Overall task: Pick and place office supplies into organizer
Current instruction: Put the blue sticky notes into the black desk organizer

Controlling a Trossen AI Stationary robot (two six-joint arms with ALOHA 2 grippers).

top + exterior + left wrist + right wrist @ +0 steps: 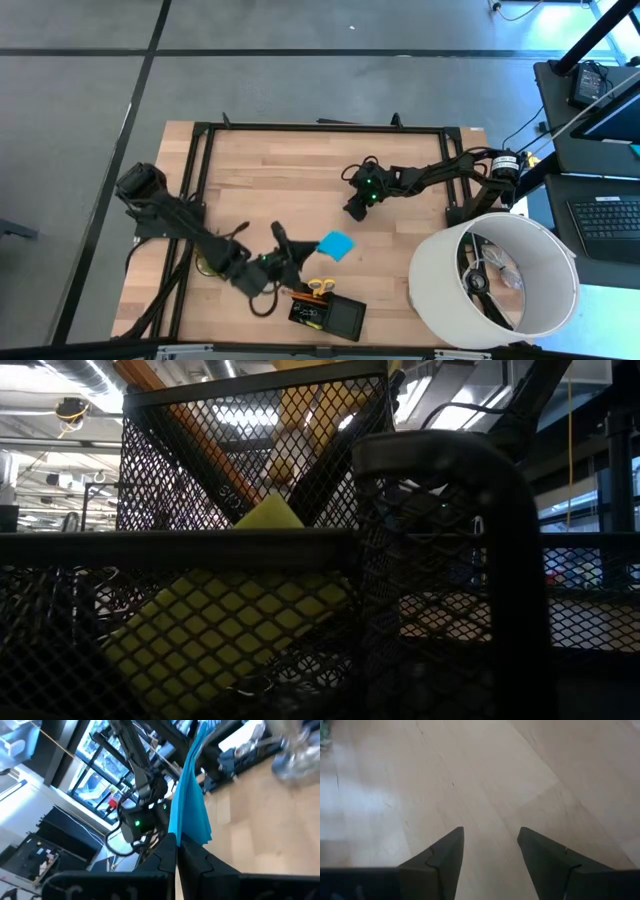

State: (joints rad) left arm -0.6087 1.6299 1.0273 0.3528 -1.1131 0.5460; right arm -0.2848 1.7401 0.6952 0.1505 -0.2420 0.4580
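Note pad point(336, 245) in left claw point(177, 840)

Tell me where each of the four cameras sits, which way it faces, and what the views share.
High: overhead, looking straight down; both arms, organizer, lampshade.
Low: at table height, looking through the organizer's mesh wall at a yellow block.
Left wrist: past the left gripper, shut on the blue note pad; right arm beyond.
Right wrist: down at bare table between open fingers.
Shared: high and left wrist both show the note pad.
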